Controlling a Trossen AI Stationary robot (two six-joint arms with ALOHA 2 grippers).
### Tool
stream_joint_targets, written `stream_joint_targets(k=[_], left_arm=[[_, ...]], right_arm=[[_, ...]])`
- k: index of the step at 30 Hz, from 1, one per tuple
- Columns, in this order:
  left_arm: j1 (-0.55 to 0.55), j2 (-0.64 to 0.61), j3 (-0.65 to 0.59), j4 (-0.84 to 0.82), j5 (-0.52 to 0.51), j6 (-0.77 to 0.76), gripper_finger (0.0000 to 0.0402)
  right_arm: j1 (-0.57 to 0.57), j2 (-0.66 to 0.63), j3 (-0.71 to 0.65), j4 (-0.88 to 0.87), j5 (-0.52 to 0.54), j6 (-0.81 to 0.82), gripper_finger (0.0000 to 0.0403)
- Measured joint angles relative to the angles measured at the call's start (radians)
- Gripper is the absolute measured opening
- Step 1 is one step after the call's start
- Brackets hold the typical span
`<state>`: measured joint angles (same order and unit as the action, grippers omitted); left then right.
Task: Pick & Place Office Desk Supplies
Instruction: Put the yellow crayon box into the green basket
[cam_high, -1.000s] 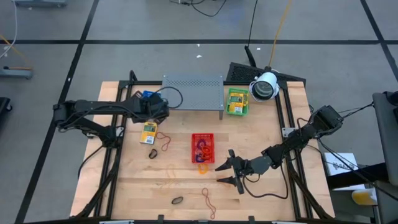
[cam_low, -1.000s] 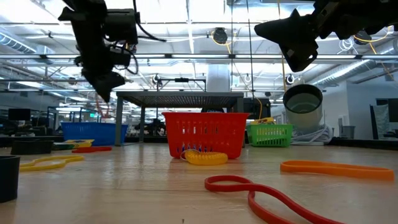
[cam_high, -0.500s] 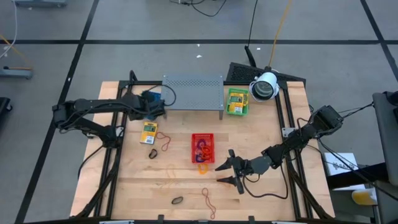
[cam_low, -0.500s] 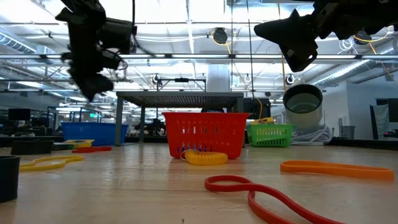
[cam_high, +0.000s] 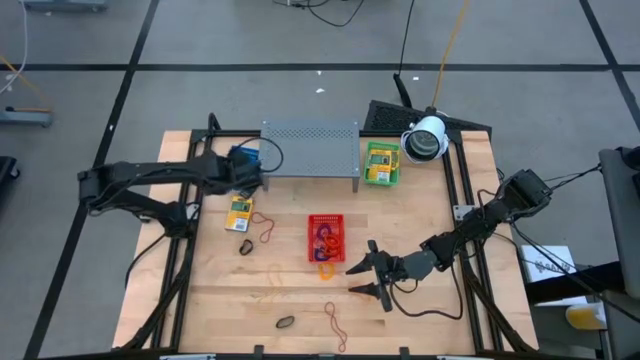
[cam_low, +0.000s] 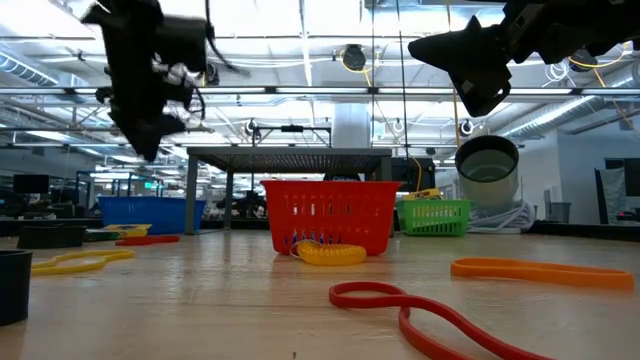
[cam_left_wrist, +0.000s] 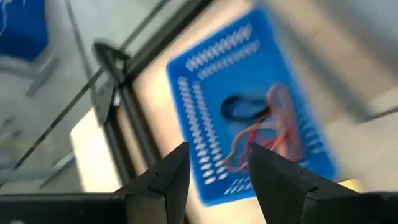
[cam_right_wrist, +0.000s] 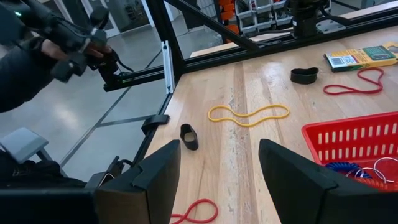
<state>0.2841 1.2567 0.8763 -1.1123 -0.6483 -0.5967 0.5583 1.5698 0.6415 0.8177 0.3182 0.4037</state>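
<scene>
My left gripper (cam_high: 250, 172) hangs open over the blue mesh basket (cam_left_wrist: 249, 106) at the table's far left. Its fingers are clear of the red and tan rubber bands (cam_left_wrist: 264, 134) lying in the basket. My right gripper (cam_high: 350, 279) waits open above the table's near right part, just right of the red basket (cam_high: 326, 238). A yellow-and-green packet (cam_high: 240, 212) lies flat on the table beside a red band (cam_high: 267, 230) and a black band (cam_high: 246, 247). An orange band (cam_high: 327, 270) lies against the red basket's near end.
The grey perforated rack (cam_high: 310, 147) stands at the far middle. To its right is a green basket (cam_high: 381, 163) with packets in it. A tan band (cam_right_wrist: 249, 114), another black band (cam_high: 285, 322) and a reddish band (cam_high: 335, 325) lie near the front edge.
My left gripper has shifted a little toward the table's left edge above the blue basket and has rolled somewhat at the wrist; its fingers stay apart.
</scene>
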Motion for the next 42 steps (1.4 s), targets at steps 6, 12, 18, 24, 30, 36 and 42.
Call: stream_joint_targets(k=[6, 12, 18, 24, 30, 36, 42], left_arm=[[-0.143, -0.134, 0.0, -0.017, 0.086, -0.11, 0.0168], [-0.409, -0.242, 0.0, -0.008, 0.125, -0.265, 0.0168], [-0.742, -0.243, -0.005, 0.016, 0.027, -0.464, 0.0168], [-1.008, -0.216, -0.069, 0.014, -0.083, -0.714, 0.0168], [-1.189, -0.216, -0.184, 0.004, -0.141, -1.011, 0.0168], [-1.271, -0.216, -0.289, -0.004, -0.171, -1.254, 0.0168], [-1.21, -0.216, -0.303, 0.01, -0.204, -1.289, 0.0168]], right_arm=[[0.0, 0.0, 0.0, 0.005, 0.003, 0.0, 0.0208], [0.0, 0.0, 0.0, 0.009, 0.002, 0.0, 0.0208], [0.0, 0.0, 0.0, 0.015, -0.004, 0.0, 0.0208], [-0.002, 0.0, 0.0, 0.015, -0.007, -0.003, 0.0208], [-0.002, 0.0, 0.0, 0.016, -0.008, 0.003, 0.0208], [-0.002, 0.0, 0.0, 0.015, -0.008, 0.003, 0.0208], [-0.008, 0.0, 0.0, 0.017, -0.006, 0.01, 0.0208]])
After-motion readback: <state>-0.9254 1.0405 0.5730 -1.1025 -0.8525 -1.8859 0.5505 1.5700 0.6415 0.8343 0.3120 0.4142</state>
